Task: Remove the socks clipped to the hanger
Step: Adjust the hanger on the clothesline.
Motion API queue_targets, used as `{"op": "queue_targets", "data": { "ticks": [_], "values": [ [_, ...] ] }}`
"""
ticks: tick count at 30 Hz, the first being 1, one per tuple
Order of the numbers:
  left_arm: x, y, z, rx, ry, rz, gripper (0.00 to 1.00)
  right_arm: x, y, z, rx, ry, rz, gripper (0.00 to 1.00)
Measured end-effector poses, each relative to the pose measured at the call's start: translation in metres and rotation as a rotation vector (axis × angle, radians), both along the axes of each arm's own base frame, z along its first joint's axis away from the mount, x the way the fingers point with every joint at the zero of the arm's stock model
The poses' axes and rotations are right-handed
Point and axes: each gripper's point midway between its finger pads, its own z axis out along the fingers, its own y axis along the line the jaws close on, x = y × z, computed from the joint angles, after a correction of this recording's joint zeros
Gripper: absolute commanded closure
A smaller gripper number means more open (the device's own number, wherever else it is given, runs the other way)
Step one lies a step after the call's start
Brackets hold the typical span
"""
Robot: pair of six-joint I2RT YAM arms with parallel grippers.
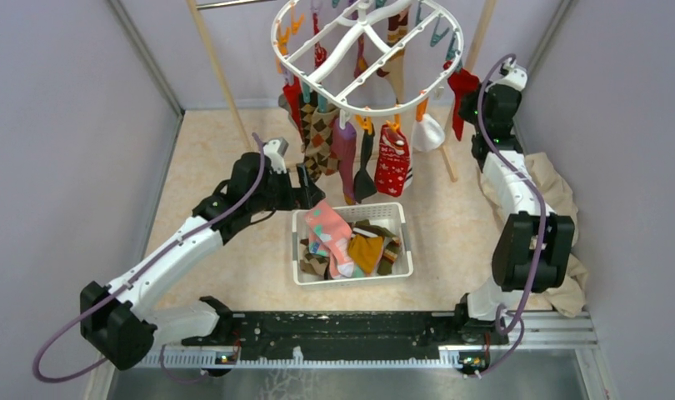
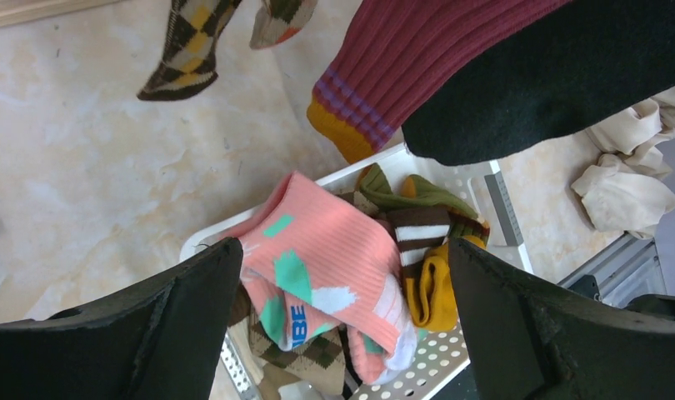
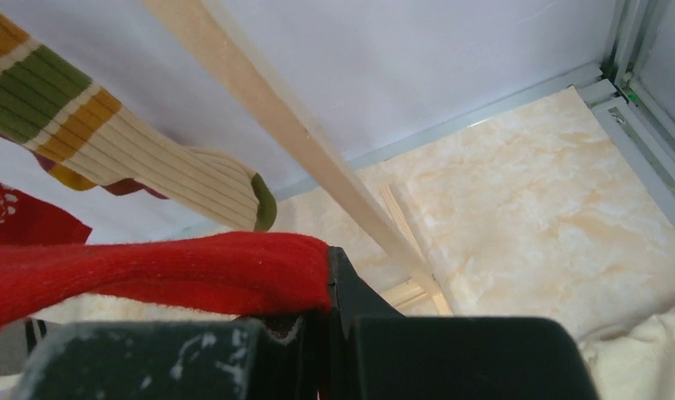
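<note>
The white oval hanger [image 1: 367, 52] hangs at the top centre with several socks clipped under it, among them a brown argyle one [image 1: 319, 137] and a red patterned one [image 1: 392, 162]. My right gripper [image 1: 469, 98] is raised at the hanger's right side and is shut on a plain red sock [image 1: 462, 87]. In the right wrist view that red sock [image 3: 151, 271] is pinched between the closed jaws [image 3: 330, 287]. My left gripper [image 1: 306, 185] is open and empty over the basket's far left corner. In the left wrist view its fingers [image 2: 342, 275] frame a pink sock [image 2: 326, 250] lying in the basket.
The white slotted basket [image 1: 406, 242] holds several dropped socks. The wooden rack's poles stand left [image 1: 222, 79] and right [image 1: 447, 167] of the hanger. A beige cloth [image 1: 559, 196] lies by the right wall. Maroon [image 2: 434, 58] and black [image 2: 551, 83] socks hang just above my left gripper.
</note>
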Motion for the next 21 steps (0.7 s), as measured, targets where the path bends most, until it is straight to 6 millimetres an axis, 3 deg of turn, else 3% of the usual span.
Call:
{"op": "queue_targets", "data": {
  "ticks": [8, 12, 17, 21],
  "values": [
    [0.019, -0.018, 0.001, 0.006, -0.023, -0.044, 0.02, 0.031, -0.016, -0.010, 0.021, 0.033, 0.029, 1.00],
    [0.024, -0.028, 0.008, -0.004, -0.053, -0.071, 0.02, 0.035, -0.022, -0.010, 0.035, 0.045, 0.043, 1.00],
    [0.032, -0.054, 0.019, -0.016, -0.099, -0.123, 0.03, 0.032, -0.011, -0.013, 0.056, 0.058, 0.099, 0.92],
    [0.033, -0.083, 0.027, -0.021, -0.141, -0.181, 0.03, 0.018, -0.003, -0.016, 0.076, 0.080, 0.136, 0.72]
  ]
}}
